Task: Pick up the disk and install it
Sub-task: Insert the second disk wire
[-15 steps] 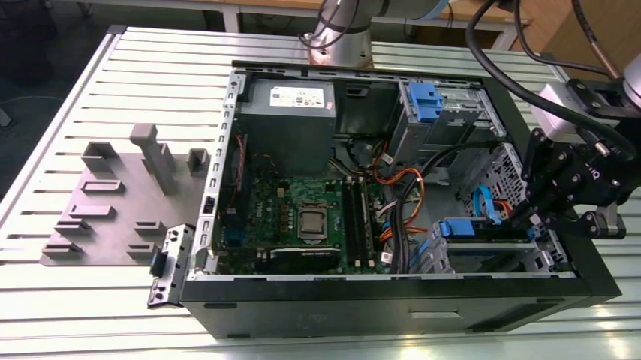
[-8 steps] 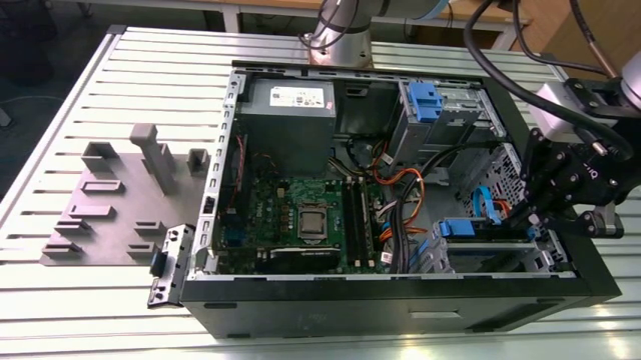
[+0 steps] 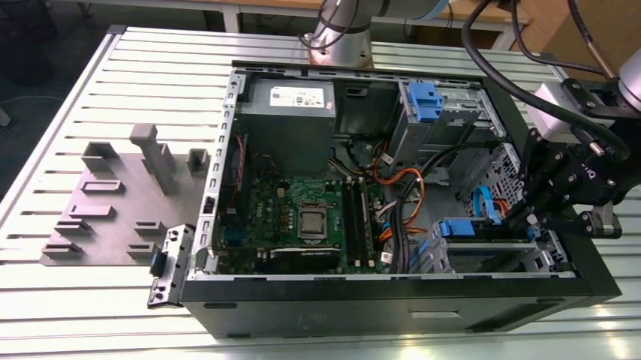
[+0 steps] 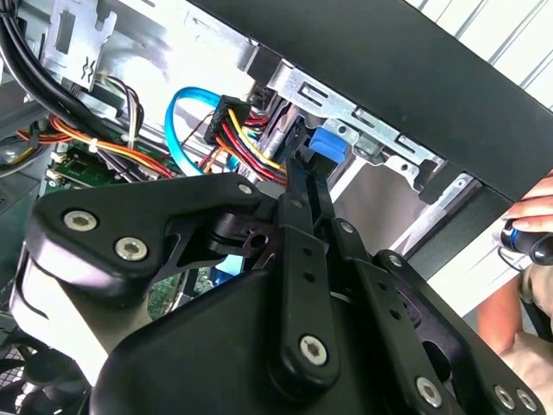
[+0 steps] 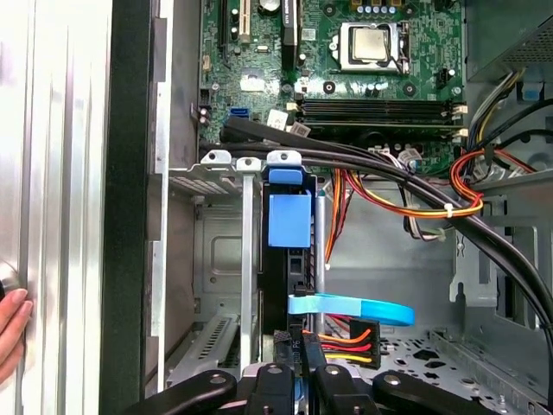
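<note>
Disk [image 5: 289,251], a flat drive clipped edge-on in a bright blue plastic carrier frame, stands in the metal drive cage [image 5: 220,259] at the front lower corner of the open black tower computer case [image 3: 401,300]. Its blue tab faces the green motherboard [image 5: 346,52]; a light blue data cable [image 5: 346,307] and a red-yellow-black power lead [image 5: 350,333] run to its rear end. The black linkage gripper [image 5: 300,389] sits at that rear end, its two fingers [image 4: 302,186] drawn close together along the drive's thin edge; whether they actually clamp the drive cannot be told. In the exterior view the gripper [image 3: 546,214] reaches into the case beside the cage.

Judged by appearance, the disk is rigid, moderately heavy for its size, and sensitive to shock. Its metal faces look smooth, so the plastic frame's edges offer the surer hold. A person's hand [image 5: 10,333] rests on the slatted aluminium table [image 3: 90,315] outside the case wall.
</note>
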`<state>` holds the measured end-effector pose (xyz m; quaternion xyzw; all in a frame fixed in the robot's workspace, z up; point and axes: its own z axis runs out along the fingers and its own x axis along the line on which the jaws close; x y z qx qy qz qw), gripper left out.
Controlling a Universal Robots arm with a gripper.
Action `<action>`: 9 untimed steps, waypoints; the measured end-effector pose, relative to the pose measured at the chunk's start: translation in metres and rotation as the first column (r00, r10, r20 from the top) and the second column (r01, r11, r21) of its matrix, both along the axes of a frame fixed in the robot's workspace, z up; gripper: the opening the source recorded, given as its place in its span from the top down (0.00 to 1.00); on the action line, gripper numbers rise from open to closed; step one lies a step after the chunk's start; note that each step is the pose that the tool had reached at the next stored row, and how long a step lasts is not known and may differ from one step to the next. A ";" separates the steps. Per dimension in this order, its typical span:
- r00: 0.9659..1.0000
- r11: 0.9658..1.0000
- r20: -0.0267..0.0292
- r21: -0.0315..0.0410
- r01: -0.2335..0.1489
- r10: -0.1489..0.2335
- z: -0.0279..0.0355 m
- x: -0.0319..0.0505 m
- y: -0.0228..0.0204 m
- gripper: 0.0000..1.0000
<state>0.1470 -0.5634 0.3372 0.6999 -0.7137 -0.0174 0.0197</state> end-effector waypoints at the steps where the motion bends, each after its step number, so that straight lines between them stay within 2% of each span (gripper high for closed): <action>1: 1.000 1.000 0.000 0.000 0.000 0.000 0.0000 -0.0001 0.0000 0.84; 9: 1.000 1.000 0.000 0.000 0.000 0.000 -0.0002 -0.0002 0.0013 0.84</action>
